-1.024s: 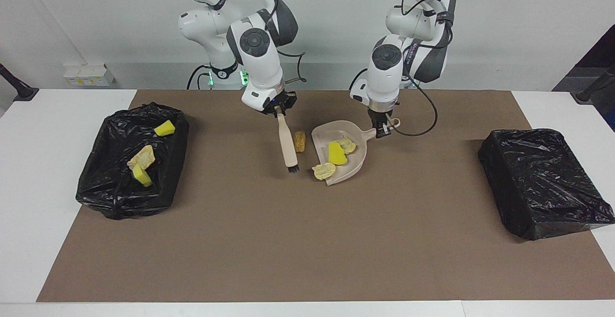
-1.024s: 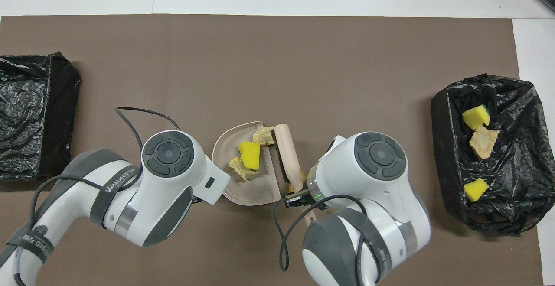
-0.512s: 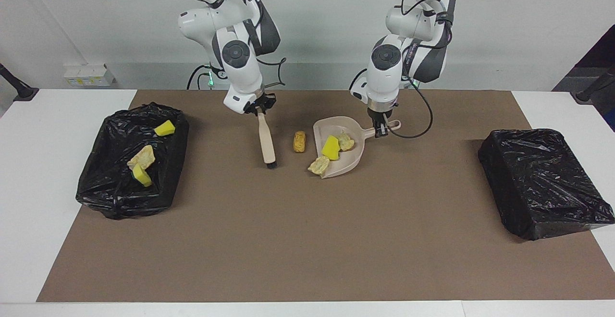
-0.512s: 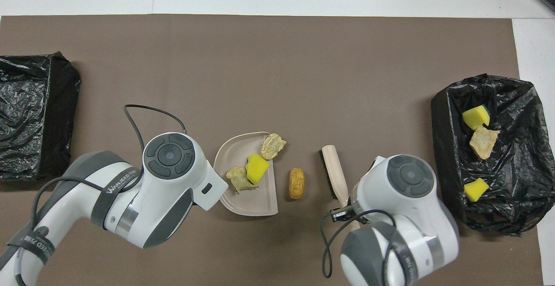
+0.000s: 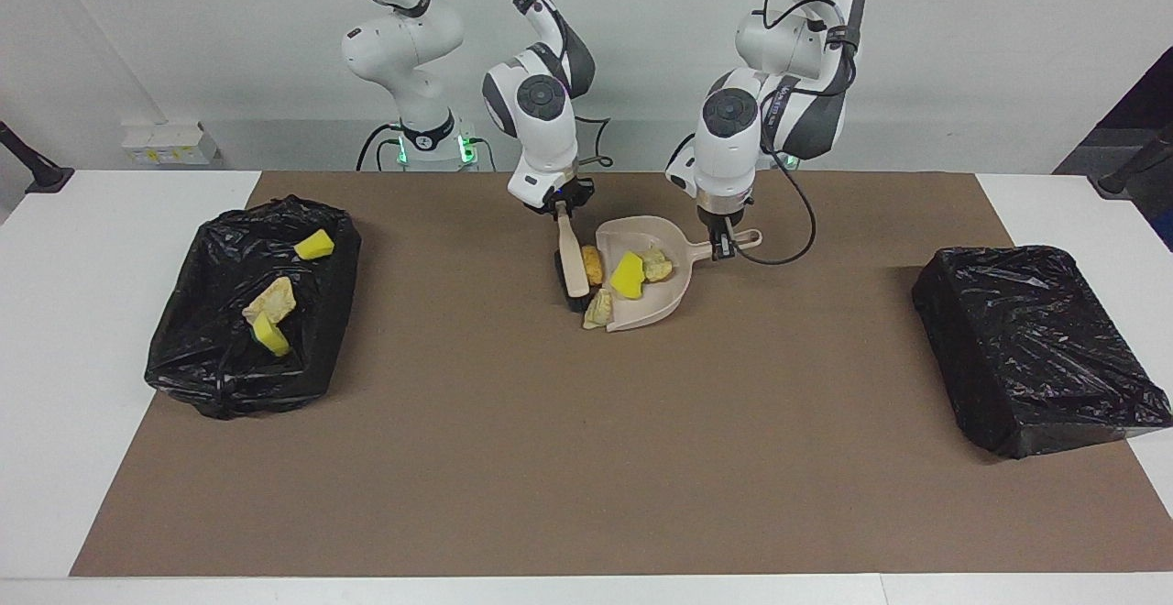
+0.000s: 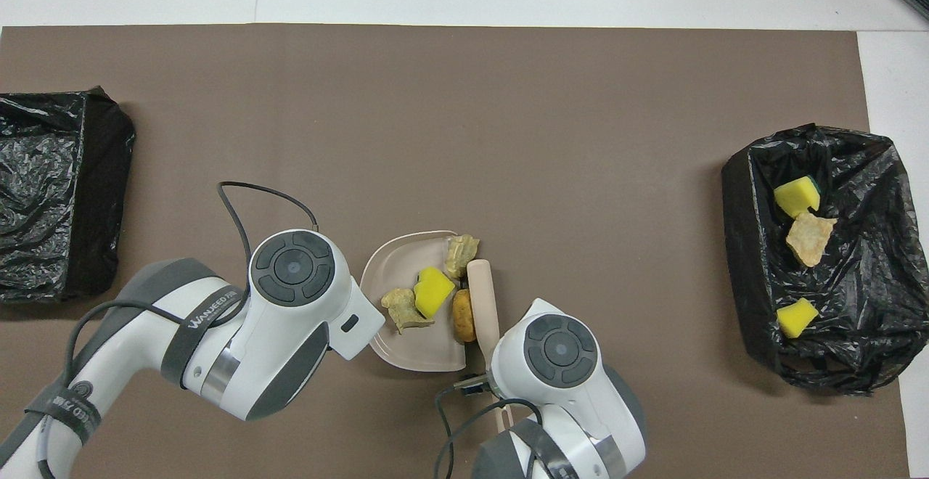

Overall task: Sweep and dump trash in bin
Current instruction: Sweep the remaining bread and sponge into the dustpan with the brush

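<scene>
Step in hand, judged: pushing the last loose scrap into the dustpan [image 5: 641,286] with the brush [image 5: 572,264].

To do well: keep brush bristles low on the brown mat [image 5: 586,458], sweep across the pan's open lip, not along it — otherwise the beige chunk [image 5: 600,309] at the lip may roll out. Keep pan pressed flat so nothing slips under. Lift pan only when all four pieces sit deep inside.

Right gripper [image 5: 560,205], centre-top of the facing view, clenched on the brush handle. Left gripper [image 5: 722,243], just to the right of it, clenched on the dustpan handle.

Trash positions:
- orange-tan foam piece [image 5: 592,265] — at pan mouth, touching the brush, centre of frame; long axis approx. vertical in both views, parallel to brush.
- yellow sponge [image 5: 628,275] and beige scrap [image 5: 656,265] inside pan.
- three more pieces in the open black bin [image 5: 220,357], mid-left in facing view, right edge in overhead view.

Brush long axis approx. vertical in frame, bristle end toward frame bottom in facing view. Pan mouth opens toward frame left and slightly down in facing view. Second black bag [image 5: 1035,339] at mid-right, no trash visible in it.
</scene>
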`<move>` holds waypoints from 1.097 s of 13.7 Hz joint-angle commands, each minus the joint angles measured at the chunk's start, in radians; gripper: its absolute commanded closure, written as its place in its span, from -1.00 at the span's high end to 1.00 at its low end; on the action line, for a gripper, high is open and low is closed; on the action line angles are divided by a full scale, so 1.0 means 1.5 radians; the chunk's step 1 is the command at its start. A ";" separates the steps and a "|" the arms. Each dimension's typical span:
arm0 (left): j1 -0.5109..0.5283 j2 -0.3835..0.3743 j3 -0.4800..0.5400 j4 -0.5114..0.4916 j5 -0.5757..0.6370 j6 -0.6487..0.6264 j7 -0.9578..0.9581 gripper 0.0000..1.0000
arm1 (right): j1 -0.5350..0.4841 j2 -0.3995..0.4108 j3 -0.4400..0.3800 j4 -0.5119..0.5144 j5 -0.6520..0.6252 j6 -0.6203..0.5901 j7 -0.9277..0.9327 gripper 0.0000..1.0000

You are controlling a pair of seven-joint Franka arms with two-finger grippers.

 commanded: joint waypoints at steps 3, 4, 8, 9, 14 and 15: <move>0.000 -0.012 0.002 -0.025 0.002 0.057 0.013 -1.00 | 0.036 0.073 0.000 0.099 0.176 0.047 0.000 -1.00; 0.001 -0.012 0.002 -0.025 0.002 0.063 0.011 -1.00 | 0.037 0.073 0.000 0.102 0.176 0.044 0.002 -1.00; 0.008 -0.008 0.002 -0.024 0.000 0.070 0.008 -1.00 | 0.029 0.037 -0.009 0.107 0.165 -0.038 0.002 -1.00; 0.009 -0.009 0.002 -0.024 -0.004 0.071 0.009 -1.00 | 0.025 0.015 -0.011 0.108 0.142 -0.057 0.005 -1.00; 0.016 -0.001 0.002 -0.022 -0.015 0.103 0.014 -1.00 | -0.024 -0.035 -0.010 0.155 0.019 -0.170 0.016 -1.00; 0.019 0.000 0.002 -0.024 -0.015 0.111 0.015 -1.00 | -0.029 -0.037 -0.011 0.157 0.011 -0.176 0.016 -1.00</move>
